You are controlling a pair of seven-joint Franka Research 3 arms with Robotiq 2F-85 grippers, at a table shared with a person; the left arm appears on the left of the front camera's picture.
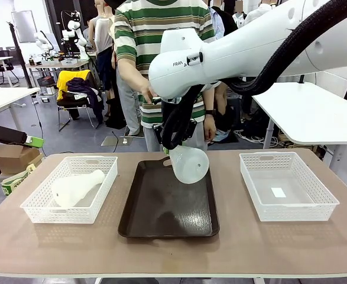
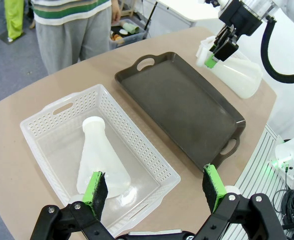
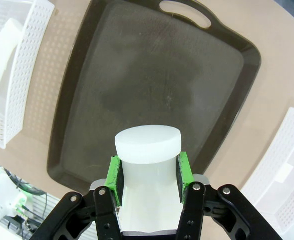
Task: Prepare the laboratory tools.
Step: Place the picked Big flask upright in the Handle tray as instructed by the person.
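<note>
My right gripper (image 1: 168, 148) is shut on the neck of a frosted-white flask (image 1: 189, 164) and holds it tilted in the air over the far part of the dark brown tray (image 1: 161, 219). The right wrist view looks down past the flask's capped mouth (image 3: 148, 145), clamped between green pads (image 3: 113, 174), onto the tray (image 3: 152, 90). A second flask (image 1: 75, 186) lies on its side in the left white basket (image 1: 37, 204). My left gripper (image 2: 156, 189) hovers open off to the left of that basket (image 2: 136, 145), pointing toward it.
A second white basket (image 1: 288, 185) stands on the right of the table. A person in a striped shirt (image 1: 161, 29) stands at the far side behind the tray. Bare tabletop (image 1: 232, 248) runs along the front edge.
</note>
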